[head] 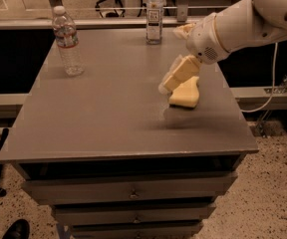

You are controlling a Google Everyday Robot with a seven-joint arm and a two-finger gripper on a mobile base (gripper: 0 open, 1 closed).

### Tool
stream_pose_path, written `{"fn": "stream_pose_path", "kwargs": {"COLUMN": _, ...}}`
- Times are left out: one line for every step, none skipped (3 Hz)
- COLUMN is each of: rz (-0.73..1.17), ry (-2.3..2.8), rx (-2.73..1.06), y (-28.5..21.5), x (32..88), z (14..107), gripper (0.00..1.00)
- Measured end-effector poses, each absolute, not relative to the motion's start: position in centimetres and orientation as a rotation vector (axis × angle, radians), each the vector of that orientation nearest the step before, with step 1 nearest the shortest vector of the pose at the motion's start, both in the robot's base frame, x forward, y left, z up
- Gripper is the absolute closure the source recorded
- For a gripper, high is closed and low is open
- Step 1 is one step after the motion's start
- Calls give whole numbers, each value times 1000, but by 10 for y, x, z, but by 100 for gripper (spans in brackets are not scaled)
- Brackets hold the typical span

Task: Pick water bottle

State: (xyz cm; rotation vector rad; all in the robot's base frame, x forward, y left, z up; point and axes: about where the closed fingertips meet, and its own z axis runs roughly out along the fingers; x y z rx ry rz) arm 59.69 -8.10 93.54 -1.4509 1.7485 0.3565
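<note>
The water bottle [67, 41] stands upright at the far left of the grey table [108, 108]. It is clear and ribbed, with a white cap and a narrow reddish-blue label band. My gripper [169, 82] hangs over the right-centre of the table, far to the right of the bottle, on a white arm [243, 24] that comes in from the upper right. It holds nothing that I can see.
A smoother bottle [154, 15] with a white-and-dark label stands at the table's far edge. A yellow sponge-like block [186, 94] lies just below and right of my gripper. Drawers [133, 193] sit under the tabletop. A shoe [17, 229] shows on the floor at bottom left.
</note>
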Motion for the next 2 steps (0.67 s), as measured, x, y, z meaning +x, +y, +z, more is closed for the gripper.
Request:
{"fn": "stream_pose_path", "kwargs": {"rz": 368, "ry": 1725, "rx": -1436, "y": -72, "x": 603, "z": 936, "gripper": 0}}
{"fn": "stream_pose_path", "kwargs": {"rz": 443, "ry": 1639, "rx": -1363, "y": -35, "x": 627, "z": 938, "gripper": 0}}
